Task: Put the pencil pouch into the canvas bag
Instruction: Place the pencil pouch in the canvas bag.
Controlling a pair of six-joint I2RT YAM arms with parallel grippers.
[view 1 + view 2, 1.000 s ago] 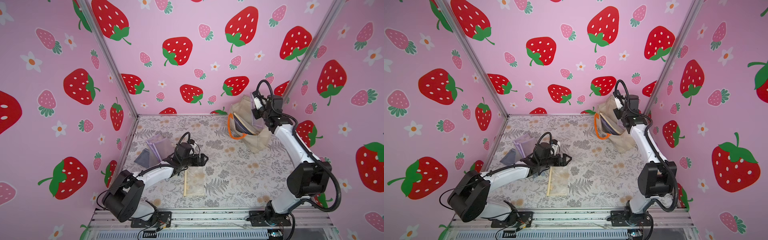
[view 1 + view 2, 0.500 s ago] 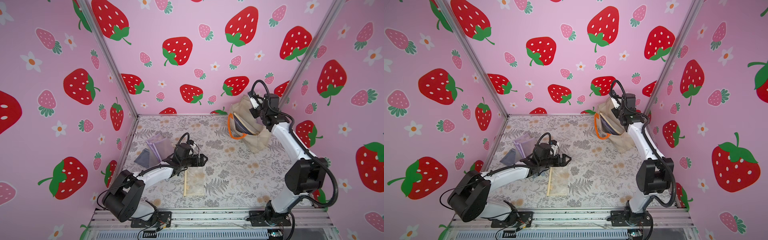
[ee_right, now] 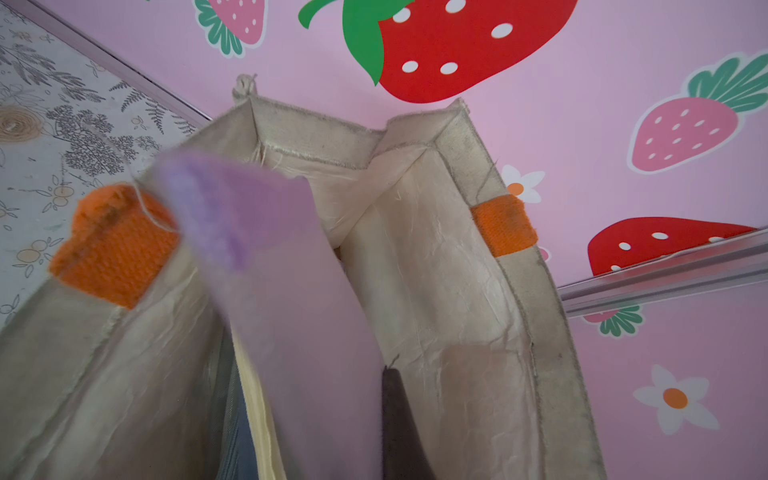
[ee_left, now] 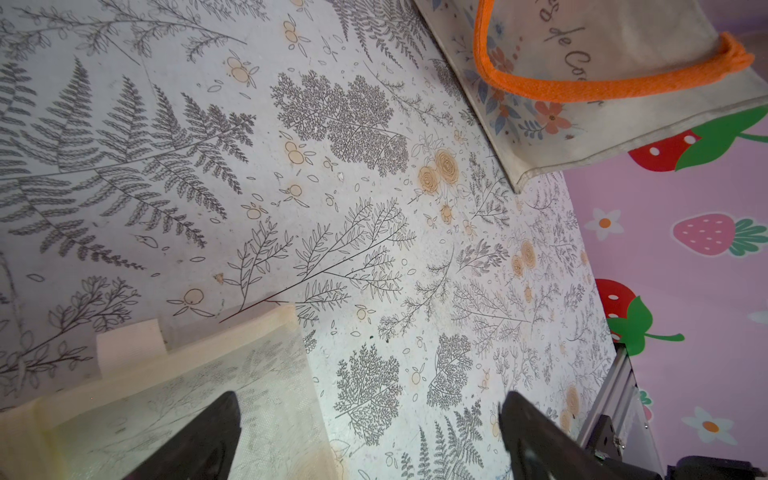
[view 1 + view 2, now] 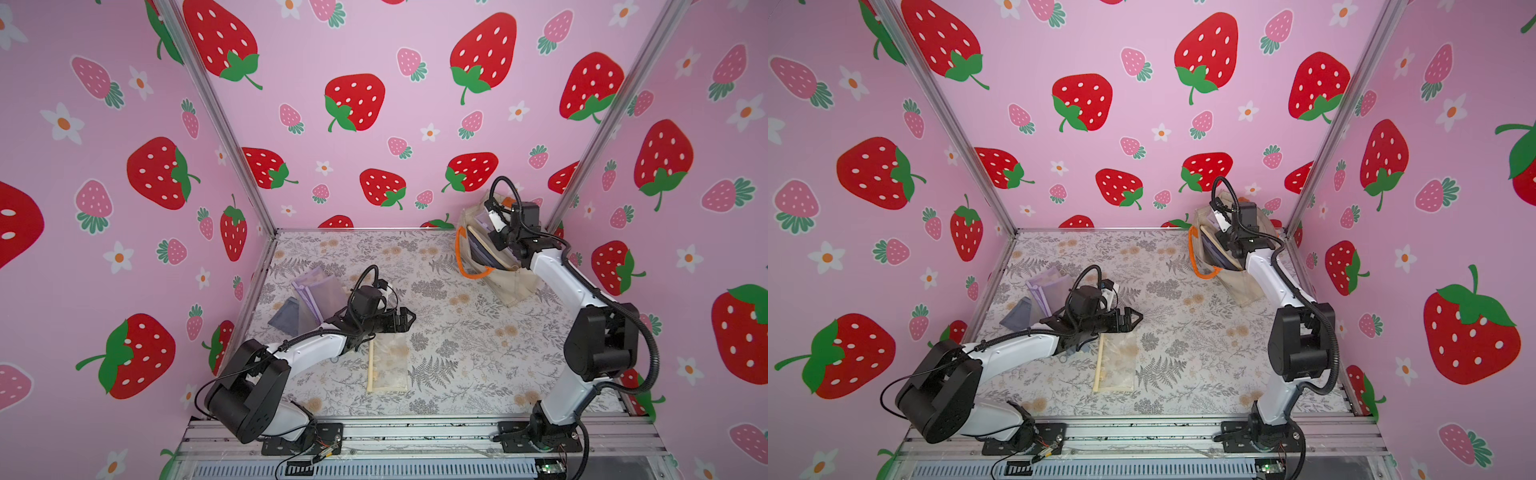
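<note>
**Lilac pouch at the bag's mouth, right tool closed on it**

We see the pencil pouch [image 3: 282,291], a lilac see-through sleeve that is blurred in the right wrist view, reaching into the open mouth of the canvas bag [image 3: 419,266]. The right tool [image 5: 491,217] has its jaws brought together on the pouch. Only one dark finger [image 3: 399,415] shows, just beside the pouch's edge, and the pouch hides the other.

We read the worktop [image 5: 457,353] as a clock face, with the back wall at 12 and the rail carrying the arm bases at 6. The bag is at about 1 o'clock, near the back right corner. It leans with its foot on the worktop and its mouth turned up and toward 10 o'clock. Its orange handle [image 5: 469,272] hangs in a loop on the 9 o'clock side. Inside the bag stand a dark blue flat thing [image 5: 482,253] and a cream-edged one beside it.

Near the centre, the left tool [image 5: 409,320] has its jaws spread wide and grips nothing. It hovers over the 12 o'clock end of a cream mesh pouch [image 5: 388,361], which lies flat at about 7 o'clock. In the left wrist view, one finger is above the mesh and the other above bare worktop.

At about 9 o'clock, near the left wall, lie the purple pouches [image 5: 318,291], with a grey-blue pouch [image 5: 286,318] touching them on the 7 o'clock side.
</note>
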